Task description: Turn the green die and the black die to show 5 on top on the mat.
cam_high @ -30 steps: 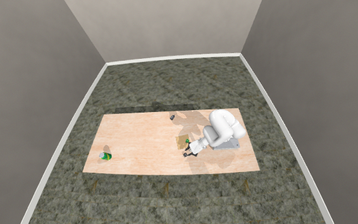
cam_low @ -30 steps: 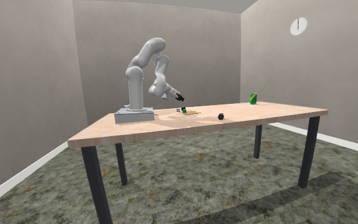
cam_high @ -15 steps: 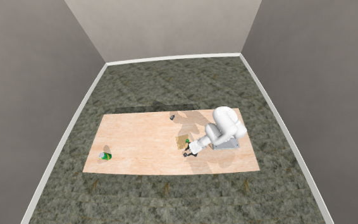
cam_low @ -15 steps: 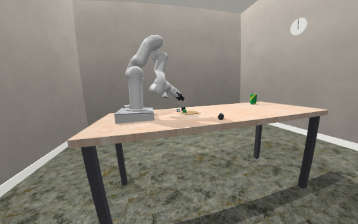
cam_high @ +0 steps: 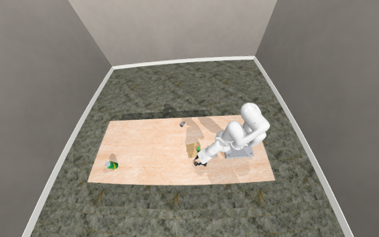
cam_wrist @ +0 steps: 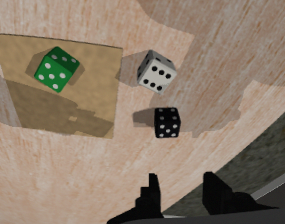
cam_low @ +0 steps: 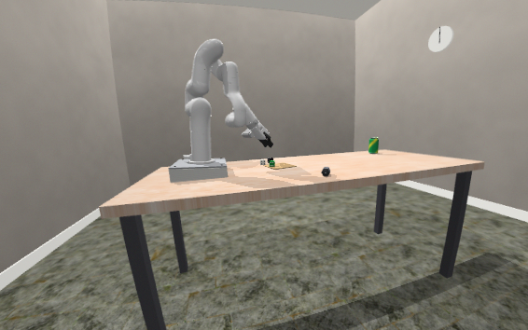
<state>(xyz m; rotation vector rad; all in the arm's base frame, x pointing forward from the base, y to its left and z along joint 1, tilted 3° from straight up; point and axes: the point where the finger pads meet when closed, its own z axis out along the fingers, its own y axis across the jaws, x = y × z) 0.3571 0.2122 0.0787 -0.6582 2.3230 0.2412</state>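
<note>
The green die [cam_wrist: 55, 74] [cam_low: 271, 164] [cam_high: 198, 148] sits on the tan mat [cam_wrist: 103, 70] [cam_low: 288, 166] [cam_high: 190, 151]. In the wrist view its top seems to show 5, with 3 on a side. The white die [cam_wrist: 158, 75] [cam_low: 262, 162] stands flat off the mat; its top seems to show 6. The black die [cam_wrist: 167, 122] [cam_low: 270, 159] stands flat off the mat near the white die; its top seems to show 5, with 4 on a side. My gripper [cam_wrist: 179, 188] [cam_low: 269, 144] is open and empty above the table, clear of the dice.
A small dark rounded object [cam_high: 182, 124] [cam_low: 326, 171] lies near one long table edge. A green and yellow can [cam_high: 112, 165] [cam_low: 373, 145] stands near the far end from the arm's base. The white die is close beside the black die and the mat's edge.
</note>
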